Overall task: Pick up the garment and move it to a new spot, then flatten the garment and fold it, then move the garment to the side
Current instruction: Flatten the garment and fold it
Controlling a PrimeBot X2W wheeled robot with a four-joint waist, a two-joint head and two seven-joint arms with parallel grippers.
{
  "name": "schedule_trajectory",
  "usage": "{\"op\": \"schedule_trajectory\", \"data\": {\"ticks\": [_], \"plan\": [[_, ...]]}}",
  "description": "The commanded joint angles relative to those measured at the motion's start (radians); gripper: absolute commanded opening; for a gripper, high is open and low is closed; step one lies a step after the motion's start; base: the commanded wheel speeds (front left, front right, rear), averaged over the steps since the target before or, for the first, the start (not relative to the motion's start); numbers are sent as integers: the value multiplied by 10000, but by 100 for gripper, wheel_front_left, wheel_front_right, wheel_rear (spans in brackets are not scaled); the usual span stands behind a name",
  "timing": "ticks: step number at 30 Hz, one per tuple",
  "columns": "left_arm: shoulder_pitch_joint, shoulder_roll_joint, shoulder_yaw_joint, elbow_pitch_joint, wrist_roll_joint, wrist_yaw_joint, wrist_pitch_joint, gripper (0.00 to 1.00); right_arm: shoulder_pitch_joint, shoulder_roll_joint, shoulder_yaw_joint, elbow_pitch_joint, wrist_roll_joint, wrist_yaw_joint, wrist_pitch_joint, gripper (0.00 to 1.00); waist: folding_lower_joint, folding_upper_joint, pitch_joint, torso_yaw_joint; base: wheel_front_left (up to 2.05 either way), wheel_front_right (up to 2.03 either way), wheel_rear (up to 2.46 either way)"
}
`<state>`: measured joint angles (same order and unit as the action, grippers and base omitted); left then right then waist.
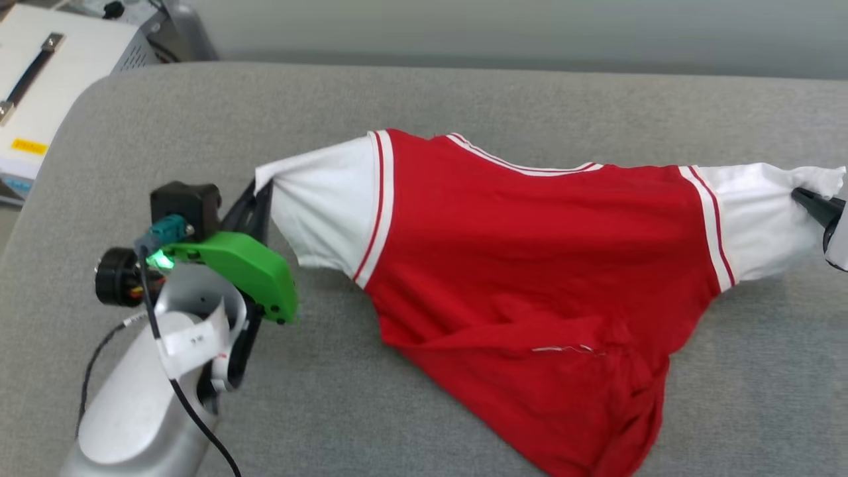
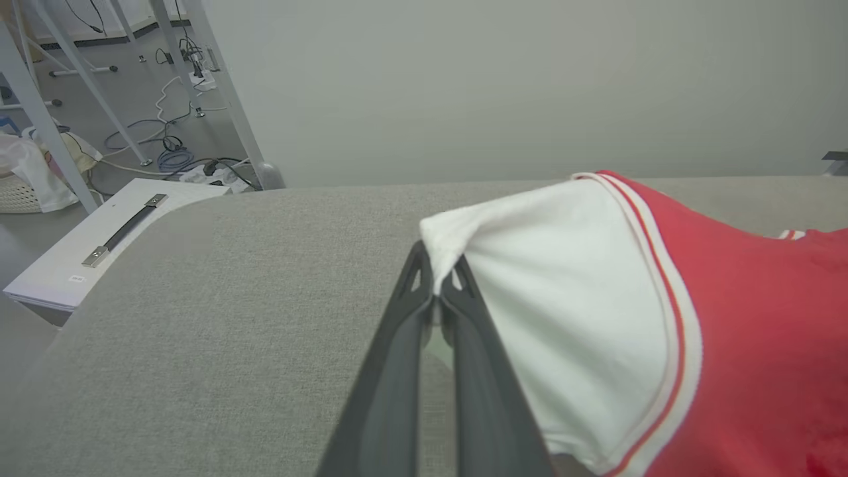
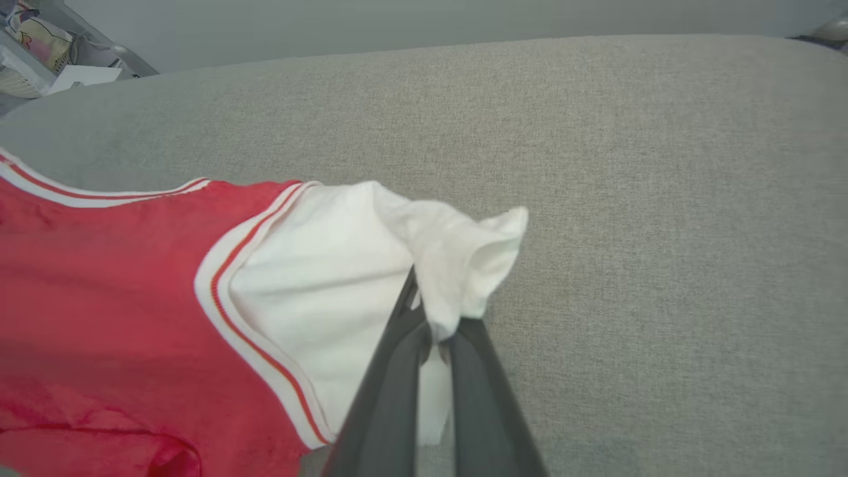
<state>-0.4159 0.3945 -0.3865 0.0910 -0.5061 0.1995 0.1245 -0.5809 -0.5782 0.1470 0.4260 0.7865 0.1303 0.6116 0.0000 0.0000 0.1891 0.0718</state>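
The garment [image 1: 523,265], a red jersey with white sleeves and red-and-white striped trim, hangs stretched between both grippers above the grey cushioned surface [image 1: 424,99]; its lower hem sags onto the surface near the front. My left gripper [image 1: 260,189] is shut on the end of the left white sleeve [image 2: 563,298], fingertips pinching the cuff [image 2: 437,268]. My right gripper [image 1: 805,199] is shut on the bunched end of the right white sleeve [image 3: 464,258]. No numerals show on the side facing up.
A white case with a black handle [image 1: 40,73] stands off the surface's left edge, also seen as a white case [image 2: 99,245] in the left wrist view. Cables and metal legs [image 2: 179,139] lie on the floor beyond. A grey wall backs the surface.
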Motion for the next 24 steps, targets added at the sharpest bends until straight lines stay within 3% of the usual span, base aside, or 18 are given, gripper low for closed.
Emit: {"op": "schedule_trajectory", "data": {"ticks": [1,6,12,17,24], "plan": [[-411,128,135,82,-119,-71,-72,0,164,-52,-133,-252,-148,4,-18,0,0,0,-464,-380,0,0,0],[-1519,113,487,806,-337,-399,-426,0,113,41,-590,-1077,-786,4,9,0,0,0,-612,-633,0,0,0],[-3560,-84,575,2416,-342,-894,-758,0,-1016,339,-1052,-1095,-1836,4,-250,0,0,0,-435,-856,0,0,0],[-5603,-130,617,3882,-134,-1164,-1025,0,-2803,606,-1088,-695,-2654,4,-686,0,0,0,234,-1052,0,0,0],[-8435,-10,747,5549,247,-1187,-1406,0,-5758,738,-869,332,-3916,4,-2377,0,0,0,1437,-1275,0,0,0]]}}
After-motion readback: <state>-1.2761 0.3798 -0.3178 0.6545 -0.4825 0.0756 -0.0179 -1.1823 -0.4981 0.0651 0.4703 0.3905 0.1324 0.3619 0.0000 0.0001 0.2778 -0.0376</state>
